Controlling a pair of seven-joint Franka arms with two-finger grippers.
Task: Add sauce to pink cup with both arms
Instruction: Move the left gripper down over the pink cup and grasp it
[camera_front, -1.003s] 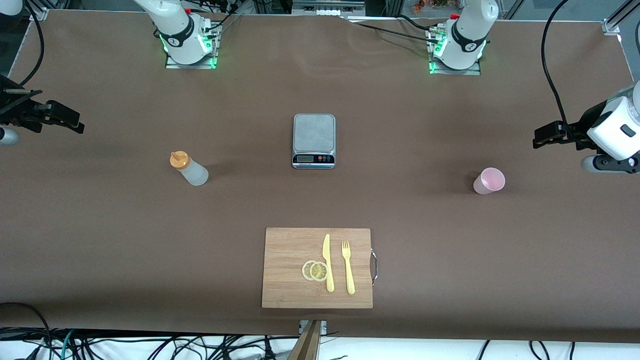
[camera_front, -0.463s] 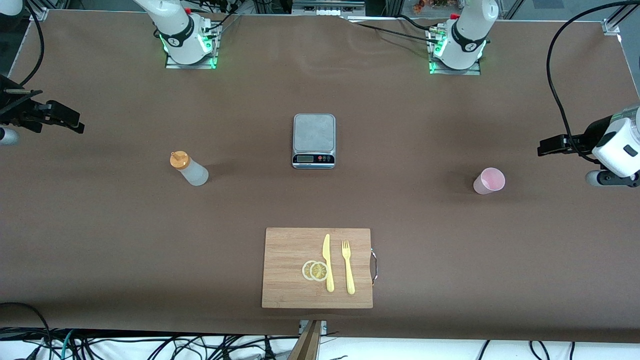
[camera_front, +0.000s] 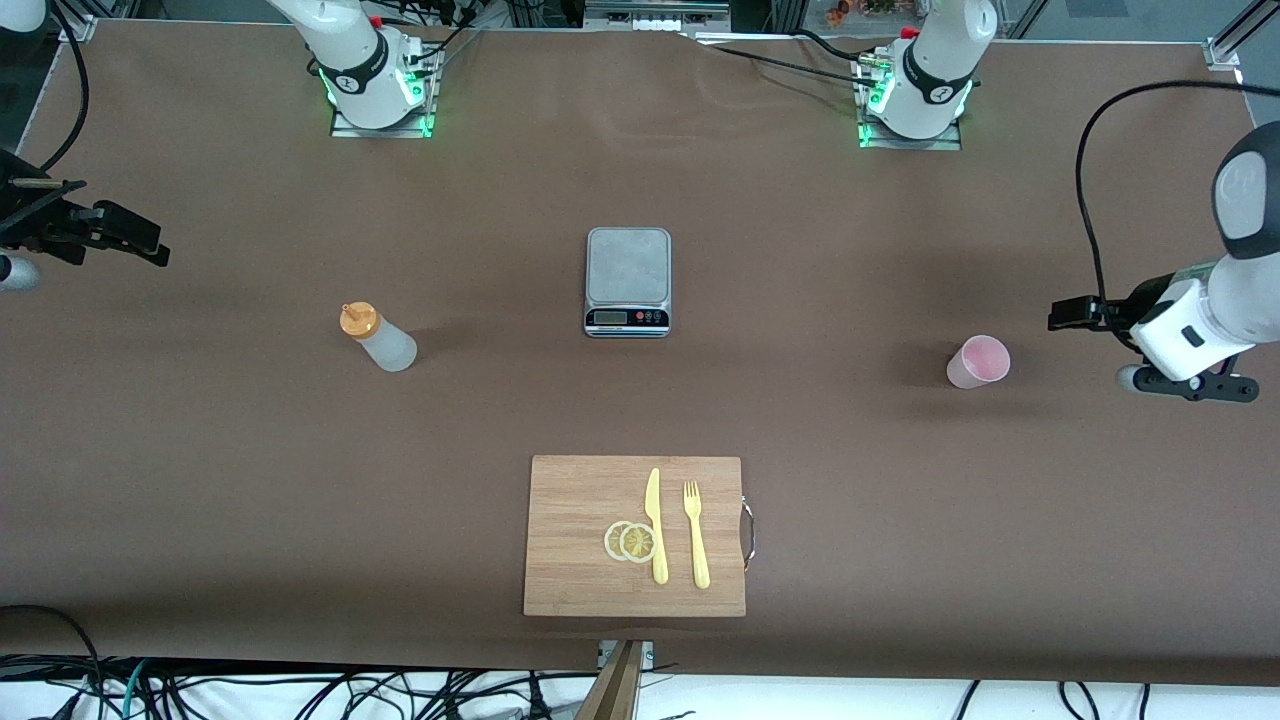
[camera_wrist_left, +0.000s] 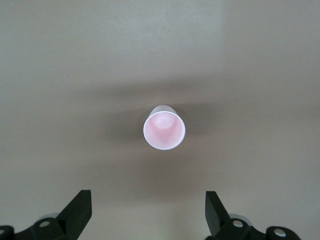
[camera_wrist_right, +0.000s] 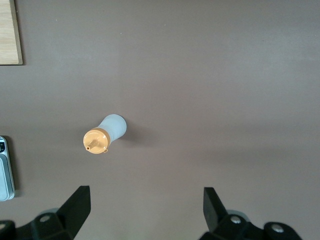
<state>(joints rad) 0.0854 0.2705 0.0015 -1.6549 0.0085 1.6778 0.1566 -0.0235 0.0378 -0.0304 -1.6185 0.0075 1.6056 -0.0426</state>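
Wooden board (camera_front: 634, 535) nearest the camera, untouched. Pink cup (camera_front: 978, 361) stands upright on bench (camera_front: 850, 500) toward left arm's end, sauce (camera_front: 378, 337) toward right arm's end, scale (camera_front: 627, 281) farther. Left claw (camera_front: 1062, 318) spread, near cup; right claw (camera_front: 140, 245) spread, waiting. Best: centre cup between fingers, descend, grip mid-wall gently.

Pink cup (camera_wrist_left: 164, 128) upright on brown table (camera_wrist_left: 260, 70), mouth facing up. Left gripper (camera_wrist_left: 148, 214) above table, fingers (camera_wrist_left: 80, 210) spread wide, holding nothing, apart from cup.

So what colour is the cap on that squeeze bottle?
Orange; the cap shows best in the right wrist view.
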